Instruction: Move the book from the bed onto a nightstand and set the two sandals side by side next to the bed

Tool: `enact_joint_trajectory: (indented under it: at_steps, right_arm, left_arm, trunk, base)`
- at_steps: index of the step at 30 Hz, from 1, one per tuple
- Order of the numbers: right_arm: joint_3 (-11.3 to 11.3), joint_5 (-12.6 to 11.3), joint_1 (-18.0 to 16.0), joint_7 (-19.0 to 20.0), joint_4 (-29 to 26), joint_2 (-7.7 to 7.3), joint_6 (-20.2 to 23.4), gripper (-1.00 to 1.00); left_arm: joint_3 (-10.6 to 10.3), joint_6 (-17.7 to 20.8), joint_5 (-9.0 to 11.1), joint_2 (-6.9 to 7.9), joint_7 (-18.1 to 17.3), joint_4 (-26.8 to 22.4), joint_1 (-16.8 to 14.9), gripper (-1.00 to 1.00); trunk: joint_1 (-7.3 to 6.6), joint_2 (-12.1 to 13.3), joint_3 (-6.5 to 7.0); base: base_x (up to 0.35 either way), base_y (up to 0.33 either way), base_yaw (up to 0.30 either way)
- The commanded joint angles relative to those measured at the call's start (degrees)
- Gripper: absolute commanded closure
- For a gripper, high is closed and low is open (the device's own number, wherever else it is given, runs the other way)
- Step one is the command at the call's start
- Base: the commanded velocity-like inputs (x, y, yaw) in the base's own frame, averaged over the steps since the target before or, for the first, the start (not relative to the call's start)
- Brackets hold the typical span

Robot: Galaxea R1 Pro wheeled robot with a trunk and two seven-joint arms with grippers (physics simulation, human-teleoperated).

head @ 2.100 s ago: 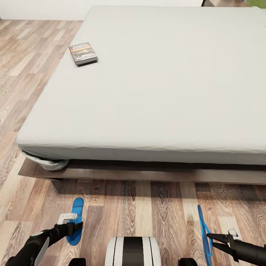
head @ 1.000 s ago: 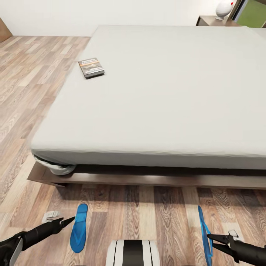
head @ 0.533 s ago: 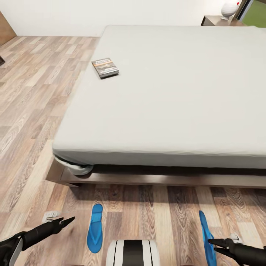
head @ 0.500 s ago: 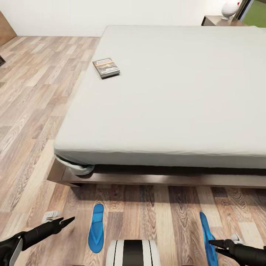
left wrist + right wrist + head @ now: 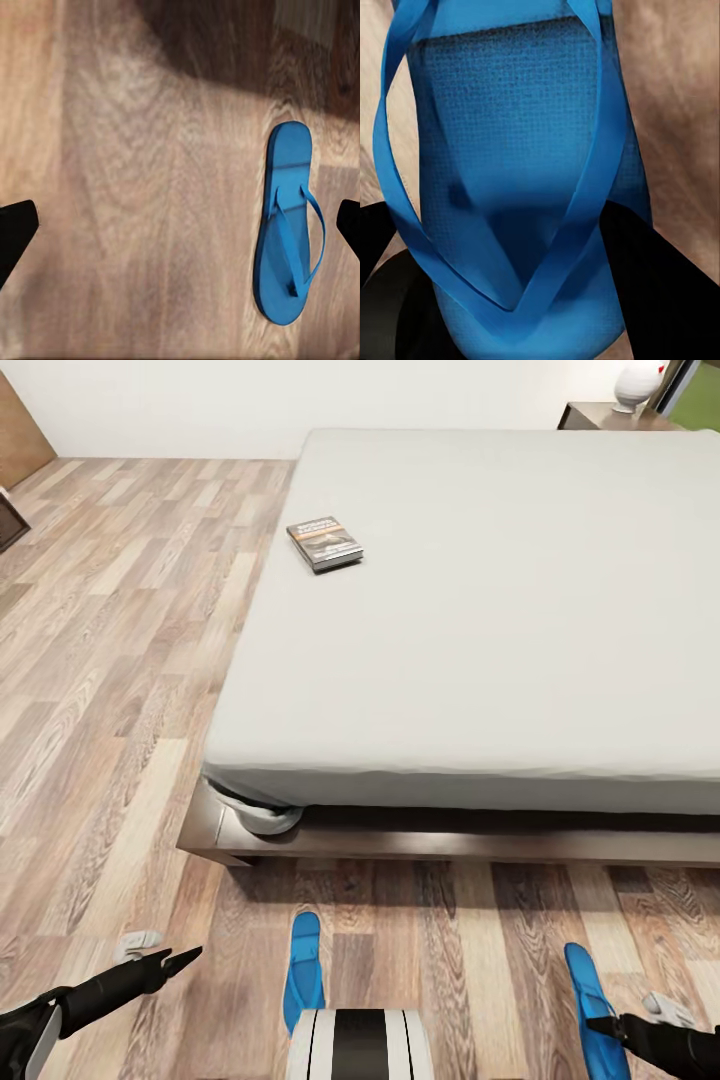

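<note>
Flat blue sandals on plank floor
Right tool clamps one rubbery sandal; left tool spread wide above the other sandal.

Floor: wood planks, grained, slight sheen | mattress: matt pale cloth | bed frame: dark wood | sandal: blue, finely textured sole

The head camera looks forward and down over the bed's foot edge; both wrist cameras face the floor (the right one very close).
</note>
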Motion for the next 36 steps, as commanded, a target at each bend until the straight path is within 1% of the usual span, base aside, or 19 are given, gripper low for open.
enact_joint_trajectory:
  at_steps: [1, 5, 12, 15, 17, 18, 19, 20, 23, 27, 36]
  right_arm:
    - [0.2, -0.6, 0.0, -0.1, -0.1, -0.05, 0.4, 1.00]
    - [0.2, -0.5, 0.0, -0.1, -1.9, -0.05, -1.5, 1.00]
    - [0.2, -0.4, 0.0, -0.2, -2.6, 0.02, -3.2, 1.00]
    - [0.2, -0.3, 0.0, -0.9, -2.6, 0.04, -4.2, 1.00]
    - [0.2, -0.3, 0.0, -3.4, -2.6, 0.04, -4.6, 1.00]
    - [0.2, -0.3, 0.0, -5.9, -2.6, 0.04, -5.0, 1.00]
    - [0.2, -0.3, 0.0, -10.6, -2.7, 0.04, -6.4, 1.00]
    - [0.2, -0.3, 0.0, -14.0, -2.8, 0.04, -7.7, 1.00]
    - [0.2, -0.4, 0.0, -22.1, -4.0, 0.06, -10.8, 1.00]
    - [0.3, -0.3, 0.0, -24.6, -6.7, 0.21, -11.7, 1.00]
    - [0.4, -0.3, 0.0, -24.8, -6.6, 0.39, -12.0, 1.00]
  left_arm:
    - [0.3, 0.5, -0.4, -0.06, -0.4, -0.1, 0.0, -1.00]
    - [0.3, 0.5, -0.4, -0.06, -0.3, -0.1, 0.0, -1.00]
    - [0.3, 0.5, -0.4, -0.08, -0.1, -0.1, 0.0, -1.00]
    - [0.3, 0.5, -0.4, -0.12, -0.1, -0.1, 0.0, -1.00]
    - [0.3, 0.5, -0.4, -0.13, -0.1, -0.1, 0.0, -1.00]
    - [0.3, 0.5, -0.4, -0.13, -0.1, -0.1, 0.0, -1.00]
    - [0.3, 0.5, -0.4, -0.17, -0.1, -0.1, 0.0, -1.00]
    - [0.3, 0.5, -0.4, -0.19, -0.1, -0.1, 0.0, -1.00]
    - [0.3, 0.5, -0.4, -0.23, -0.1, -0.1, 0.0, -1.00]
    - [0.3, 0.5, -0.4, -0.40, -0.3, 0.0, 0.0, -1.00]
    - [0.1, 0.1, -0.5, -0.76, -0.1, 3.1, 0.0, -1.00]
  trunk:
    - [-0.01, 0.0, -0.03]
    - [-0.01, 0.0, -0.03]
    - [-0.01, 0.0, -0.03]
    - [-0.01, 0.0, -0.03]
    - [-0.01, 0.0, -0.03]
    - [-0.01, 0.0, -0.03]
    - [-0.01, 0.0, -0.03]
    - [-0.01, 0.0, -0.03]
    - [-0.01, 0.0, -0.03]
    - [-0.01, 0.0, -0.03]
    - [-0.01, 0.0, -0.03]
  base:
    - [0.000, 0.033, 0.000]
    - [0.000, 0.094, 0.000]
    - [0.000, 0.288, 0.000]
    - [0.000, 0.311, 0.000]
    - [0.000, 0.313, 0.000]
    - [0.000, 0.314, 0.000]
    - [0.000, 0.315, 0.000]
    - [0.000, 0.315, 0.000]
    - [0.000, 0.315, 0.000]
    - [0.000, 0.316, 0.000]
    - [0.000, 0.318, 0.000]
